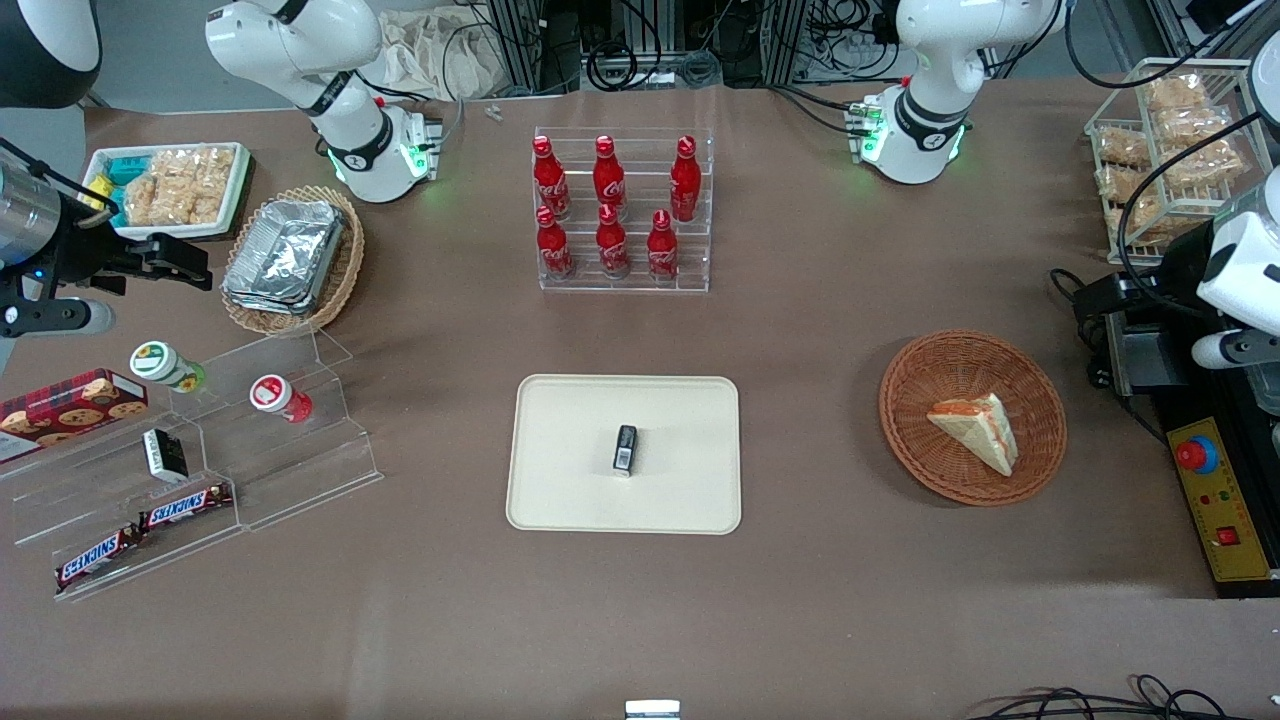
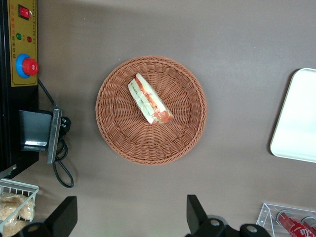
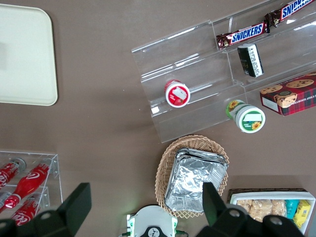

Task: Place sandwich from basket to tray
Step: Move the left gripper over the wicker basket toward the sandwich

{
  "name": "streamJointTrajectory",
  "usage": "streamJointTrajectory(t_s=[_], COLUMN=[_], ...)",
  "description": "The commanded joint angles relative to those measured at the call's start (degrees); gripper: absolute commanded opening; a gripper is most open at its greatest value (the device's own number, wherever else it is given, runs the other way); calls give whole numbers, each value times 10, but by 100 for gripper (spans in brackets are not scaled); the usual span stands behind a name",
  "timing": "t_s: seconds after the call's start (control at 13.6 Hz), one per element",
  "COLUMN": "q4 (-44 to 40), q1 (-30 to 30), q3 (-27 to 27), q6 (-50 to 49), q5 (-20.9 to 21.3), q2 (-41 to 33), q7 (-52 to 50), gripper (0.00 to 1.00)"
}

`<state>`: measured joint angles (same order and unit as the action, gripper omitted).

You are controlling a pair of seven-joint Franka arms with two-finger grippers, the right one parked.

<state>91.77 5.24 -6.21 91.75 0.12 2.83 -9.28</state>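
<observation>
The sandwich [image 1: 978,428] is a white wedge with red and green filling; it lies in the round reddish-brown basket [image 1: 930,370] toward the working arm's end of the table. The left wrist view looks straight down on the sandwich [image 2: 149,98] in the basket [image 2: 123,133]. My left gripper [image 2: 131,217] is open and empty, held high above the bare table beside the basket, on its side farther from the front camera [image 1: 1105,295]. The cream tray [image 1: 560,480] lies mid-table with a small black item [image 1: 625,448] on it; its corner shows in the left wrist view [image 2: 301,118].
A clear rack of red bottles [image 1: 620,210] stands farther from the front camera than the tray. A yellow emergency-stop box [image 1: 1215,500] and a black stand [image 2: 37,133] sit beside the basket. A wire rack of snacks [image 1: 1170,150] stands at the working arm's end.
</observation>
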Motion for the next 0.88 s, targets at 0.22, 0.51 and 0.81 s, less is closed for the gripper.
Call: streamJointTrajectory(t_s=[0.22, 0.51, 0.81], q4=[-21, -4, 76], q1=[7, 7, 4], q3=[0, 0, -1], q6=[-12, -3, 96], q5=[1, 0, 8], q2=[24, 35, 33], q7=[-15, -71, -241], gripper=[99, 99, 99])
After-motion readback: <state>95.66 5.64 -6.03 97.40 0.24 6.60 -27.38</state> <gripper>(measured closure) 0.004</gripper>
